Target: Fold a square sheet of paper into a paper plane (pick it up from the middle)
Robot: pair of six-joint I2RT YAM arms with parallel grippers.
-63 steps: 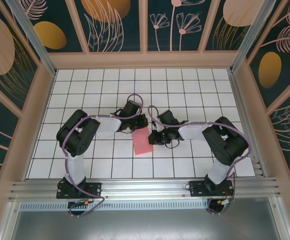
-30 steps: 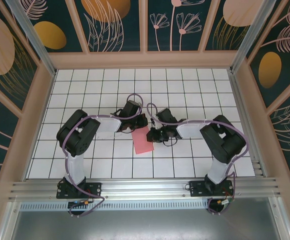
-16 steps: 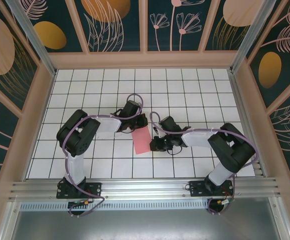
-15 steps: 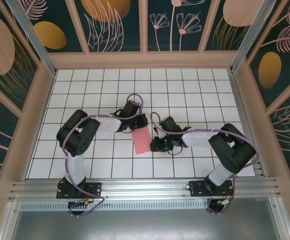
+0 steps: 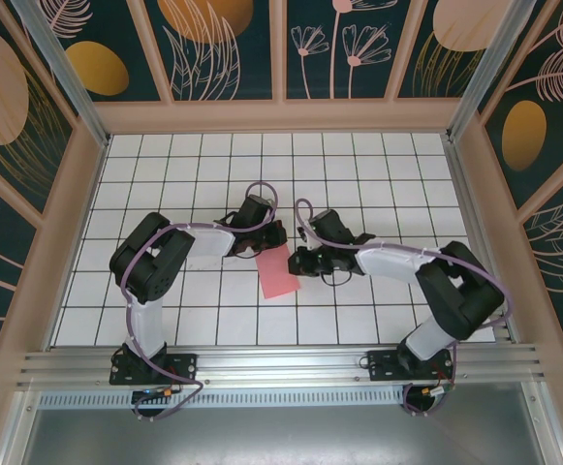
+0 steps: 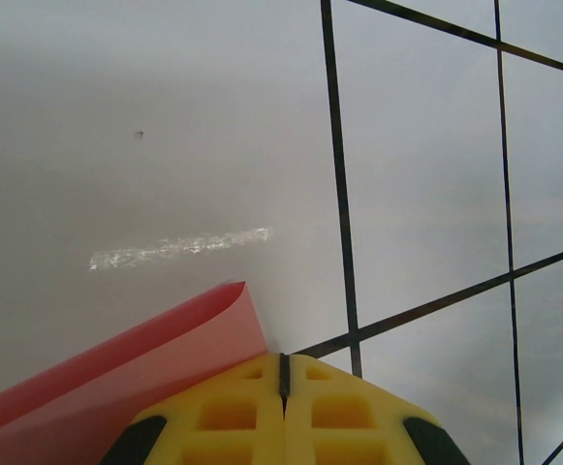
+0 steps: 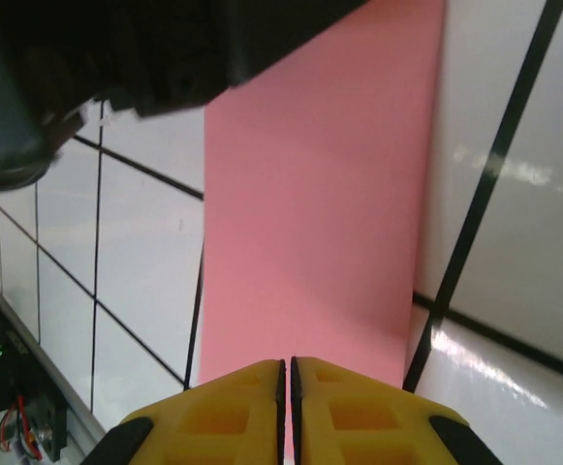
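Left arm (image 5: 151,260) bent at elbow, reaching right. Left gripper (image 5: 266,244) low at far end of paper (image 5: 277,273), jaws closed to a hairline seam; actual pinch on paper can't be told. Paper corner curls up just beside left fingers (image 6: 233,412). Paper is a pink rectangle, flat on white grid table (image 5: 359,174), mid-table between both grippers. Right gripper (image 5: 297,263) at paper's right edge, jaws closed too, tips over pink surface. Right arm (image 5: 455,291) folded back right. Leaf-print walls (image 5: 29,107) around.

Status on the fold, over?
Pink sheet folded double. Left claw shut at its far edge, right claw shut at its right side. Nothing in the way.
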